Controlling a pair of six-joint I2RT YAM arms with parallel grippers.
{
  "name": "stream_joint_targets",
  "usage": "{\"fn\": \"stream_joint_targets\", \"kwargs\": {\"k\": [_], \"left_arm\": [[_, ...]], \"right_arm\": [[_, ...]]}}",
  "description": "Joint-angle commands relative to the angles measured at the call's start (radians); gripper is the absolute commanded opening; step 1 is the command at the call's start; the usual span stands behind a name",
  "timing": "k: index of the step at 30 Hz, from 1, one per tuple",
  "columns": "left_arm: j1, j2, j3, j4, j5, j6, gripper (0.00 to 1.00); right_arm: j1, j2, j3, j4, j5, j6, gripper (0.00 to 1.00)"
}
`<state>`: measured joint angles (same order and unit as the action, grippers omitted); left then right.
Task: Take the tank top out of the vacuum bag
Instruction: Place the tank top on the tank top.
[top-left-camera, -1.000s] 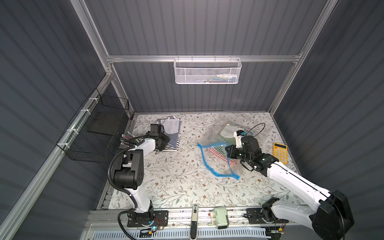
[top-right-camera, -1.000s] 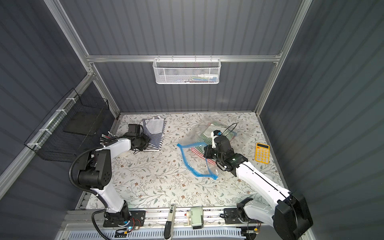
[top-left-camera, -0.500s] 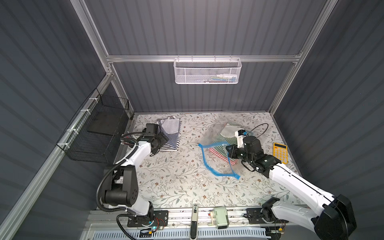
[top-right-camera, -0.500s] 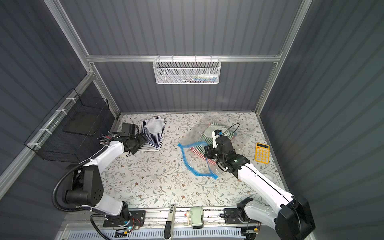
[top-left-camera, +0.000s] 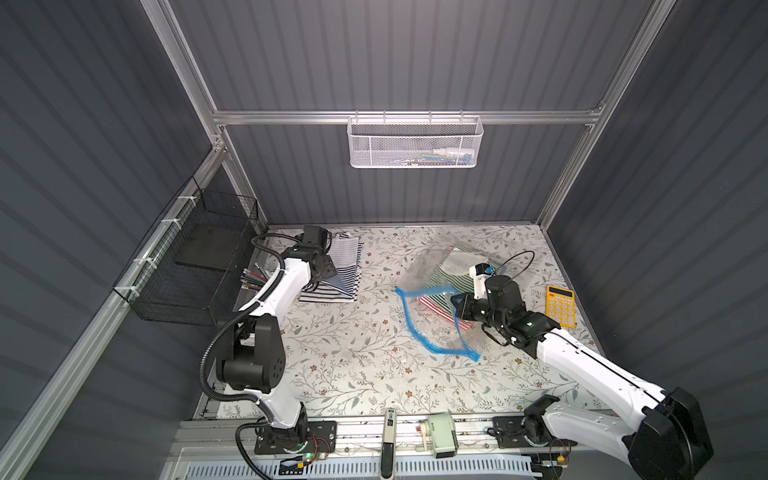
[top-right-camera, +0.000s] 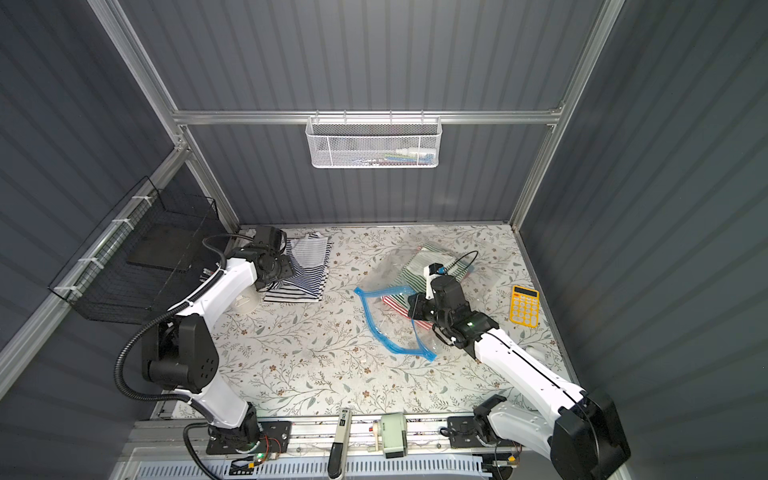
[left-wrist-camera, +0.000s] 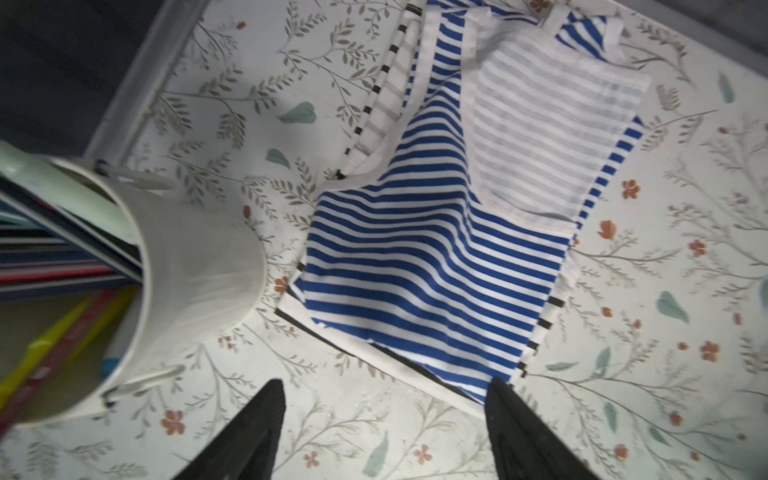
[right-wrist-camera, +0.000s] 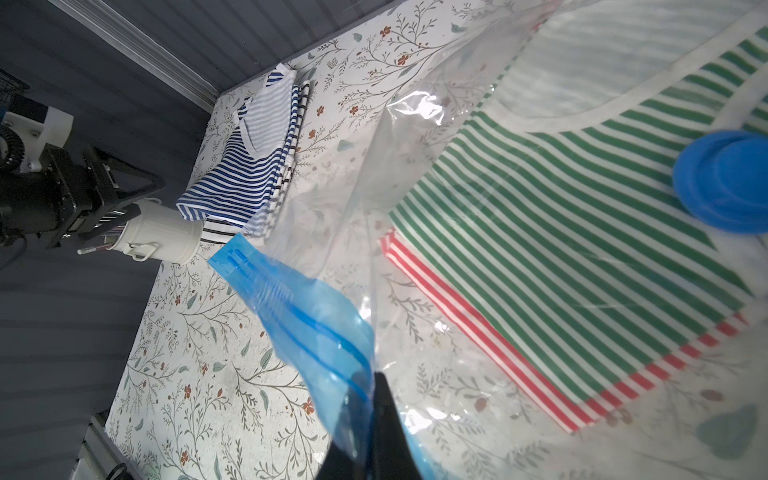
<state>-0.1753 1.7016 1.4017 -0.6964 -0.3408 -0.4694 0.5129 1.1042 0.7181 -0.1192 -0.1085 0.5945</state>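
- My right gripper (right-wrist-camera: 371, 388) is closed on the blue zip strip (right-wrist-camera: 299, 307) of the vacuum bag (top-left-camera: 426, 268) and holds that edge up from the table.
- My left gripper (left-wrist-camera: 386, 386) is wide open and holds nothing. It hangs over the table beside the lower edge of the blue striped tank top (left-wrist-camera: 415, 257).
- The bag lies on the right half of the table with its mouth gaping. Inside it a green striped tank top (right-wrist-camera: 582, 208) lies on a red striped one (right-wrist-camera: 478, 324), near the round blue cap (right-wrist-camera: 723, 183).
- The blue striped top is on a small pile at the back left, next to a white pot (left-wrist-camera: 199, 249) of pens.
- The table (top-left-camera: 353, 353) has a pale cloth with leaves and small flowers, and a yellow calculator (top-left-camera: 561, 305) lies at its right edge.
- Grey ribbed walls (top-left-camera: 374, 62) are all around. A white mesh basket (top-left-camera: 415, 143) is on the back wall and a black wire basket (top-left-camera: 195, 270) on the left wall.
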Motion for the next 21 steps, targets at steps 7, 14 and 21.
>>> {"fn": "stream_joint_targets", "kwargs": {"k": [7,14,21], "left_arm": [[0.089,-0.013,-0.079,0.041,0.118,-0.037,0.78],[0.098,0.087,-0.017,0.043,0.145,-0.183,0.77],[0.099,0.068,-0.074,0.153,0.115,-0.380,0.74]], "right_arm": [[-0.004,-0.011,-0.014,0.025,-0.015,0.011,0.00],[-0.003,-0.025,-0.023,0.017,-0.007,0.009,0.00],[-0.002,-0.013,-0.032,0.029,-0.013,0.010,0.00]]}}
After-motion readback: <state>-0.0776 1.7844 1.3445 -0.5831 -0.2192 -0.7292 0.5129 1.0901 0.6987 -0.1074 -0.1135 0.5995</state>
